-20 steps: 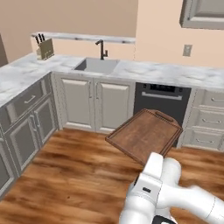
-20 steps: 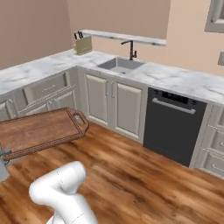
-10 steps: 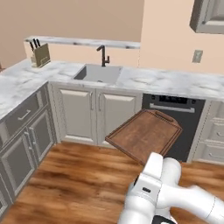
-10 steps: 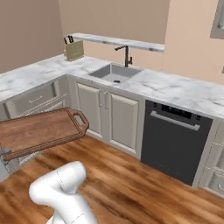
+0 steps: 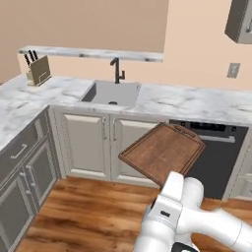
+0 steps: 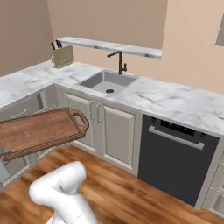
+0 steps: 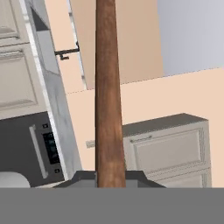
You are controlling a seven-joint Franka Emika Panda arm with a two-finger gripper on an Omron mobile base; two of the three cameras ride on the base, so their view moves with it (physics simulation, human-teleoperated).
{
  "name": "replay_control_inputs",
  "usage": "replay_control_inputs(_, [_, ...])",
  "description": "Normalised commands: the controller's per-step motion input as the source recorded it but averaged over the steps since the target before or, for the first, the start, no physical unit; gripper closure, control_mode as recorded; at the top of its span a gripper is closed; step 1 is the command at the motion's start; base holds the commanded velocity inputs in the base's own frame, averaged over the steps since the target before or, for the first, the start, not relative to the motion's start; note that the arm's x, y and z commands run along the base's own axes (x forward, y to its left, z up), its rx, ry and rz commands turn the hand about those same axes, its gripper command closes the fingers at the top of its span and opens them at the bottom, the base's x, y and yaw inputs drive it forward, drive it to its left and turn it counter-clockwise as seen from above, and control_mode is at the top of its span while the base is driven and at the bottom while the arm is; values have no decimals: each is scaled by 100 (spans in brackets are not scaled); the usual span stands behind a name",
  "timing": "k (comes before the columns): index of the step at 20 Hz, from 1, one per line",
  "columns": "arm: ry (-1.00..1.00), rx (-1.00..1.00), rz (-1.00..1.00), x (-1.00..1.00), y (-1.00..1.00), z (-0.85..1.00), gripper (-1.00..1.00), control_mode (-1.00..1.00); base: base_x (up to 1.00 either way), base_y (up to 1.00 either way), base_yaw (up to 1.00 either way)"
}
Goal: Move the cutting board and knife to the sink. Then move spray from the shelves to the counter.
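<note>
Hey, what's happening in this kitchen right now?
The robot's gripper is shut on the cutting board and holds it in the air above the wood floor, in front of the lower cabinets. The board's handle end points toward the counter. The sink lies ahead, past the board, with nothing in it yet. A knife block stands in the counter's corner.

The rectangular dark brown wooden cutting board point(image 5: 163, 152) hangs in the air above the wood floor point(image 5: 93, 206), in front of the white marble counter point(image 6: 175, 101). The grey recessed sink point(image 5: 110, 93) sits in that counter, left of the black dishwasher point(image 6: 175, 157). Behind the sink runs the long white marble slab shelf point(image 5: 93, 52); a wooden knife block point(image 5: 38, 70) stands on the counter to the sink's left.
</note>
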Motion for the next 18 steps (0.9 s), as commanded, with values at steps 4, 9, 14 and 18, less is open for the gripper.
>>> replay_control_inputs(4, [0, 0, 0, 0, 0, 0, 100, 100, 81, 20, -10])
replay_control_inputs(9, [0, 0, 0, 0, 0, 0, 100, 100, 79, 21, -11])
replay_control_inputs(14, [0, 0, 0, 0, 0, 0, 100, 100, 77, 22, -11])
replay_control_inputs(18, [0, 0, 0, 0, 0, 0, 100, 100, 71, 30, -15])
